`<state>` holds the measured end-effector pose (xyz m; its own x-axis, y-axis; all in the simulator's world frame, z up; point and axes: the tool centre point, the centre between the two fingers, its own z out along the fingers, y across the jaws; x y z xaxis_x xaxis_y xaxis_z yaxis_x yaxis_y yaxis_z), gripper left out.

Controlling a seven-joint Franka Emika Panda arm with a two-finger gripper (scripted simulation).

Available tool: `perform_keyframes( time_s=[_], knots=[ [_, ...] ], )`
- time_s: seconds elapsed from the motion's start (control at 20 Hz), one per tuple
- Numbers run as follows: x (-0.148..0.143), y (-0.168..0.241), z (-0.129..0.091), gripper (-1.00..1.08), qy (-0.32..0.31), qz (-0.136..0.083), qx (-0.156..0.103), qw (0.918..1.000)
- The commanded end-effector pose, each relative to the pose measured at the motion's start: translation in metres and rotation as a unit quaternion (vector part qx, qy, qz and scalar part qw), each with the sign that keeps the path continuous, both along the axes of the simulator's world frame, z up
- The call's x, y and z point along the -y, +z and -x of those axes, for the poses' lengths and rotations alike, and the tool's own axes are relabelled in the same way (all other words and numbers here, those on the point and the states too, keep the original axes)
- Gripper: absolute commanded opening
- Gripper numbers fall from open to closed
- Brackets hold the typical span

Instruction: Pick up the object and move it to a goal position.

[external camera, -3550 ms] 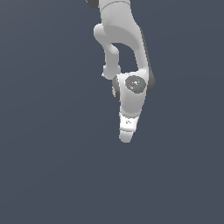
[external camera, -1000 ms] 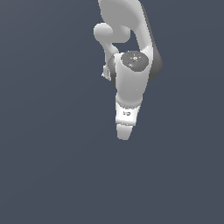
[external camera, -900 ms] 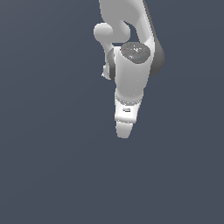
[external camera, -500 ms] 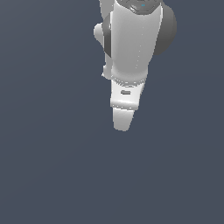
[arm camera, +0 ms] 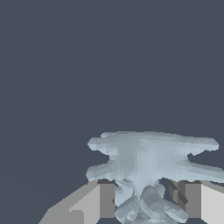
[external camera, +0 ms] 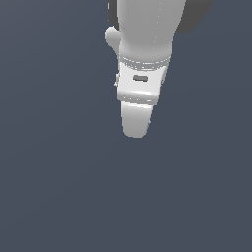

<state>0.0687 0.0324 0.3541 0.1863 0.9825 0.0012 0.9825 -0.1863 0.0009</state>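
In the wrist view the object (arm camera: 146, 157), a pale blue-grey jagged piece with branching arms, sits between my two fingers. The pads (arm camera: 105, 199) press its lower part from both sides, so my gripper (arm camera: 142, 197) is shut on the object. In the exterior view the white gripper (external camera: 135, 129) is seen edge-on, hanging straight down from the large white arm (external camera: 147, 34). There the object is hidden behind the fingers.
A plain dark blue-grey surface (external camera: 59, 187) fills the background of both views, and nothing else stands on it.
The arm now looks much larger in the exterior view and its upper links run past the top edge. The gripper tip sits slightly higher in the picture than before.
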Motion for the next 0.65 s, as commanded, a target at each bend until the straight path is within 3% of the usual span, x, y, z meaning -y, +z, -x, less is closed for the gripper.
perform_keyframes(
  time_s=[0.0,0.6],
  knots=[
    [0.001,0.009,-0.003,-1.00,0.000,0.000,-0.001,1.0000],
    [0.003,0.021,-0.007,-1.00,0.000,0.001,-0.001,1.0000]
  ],
)
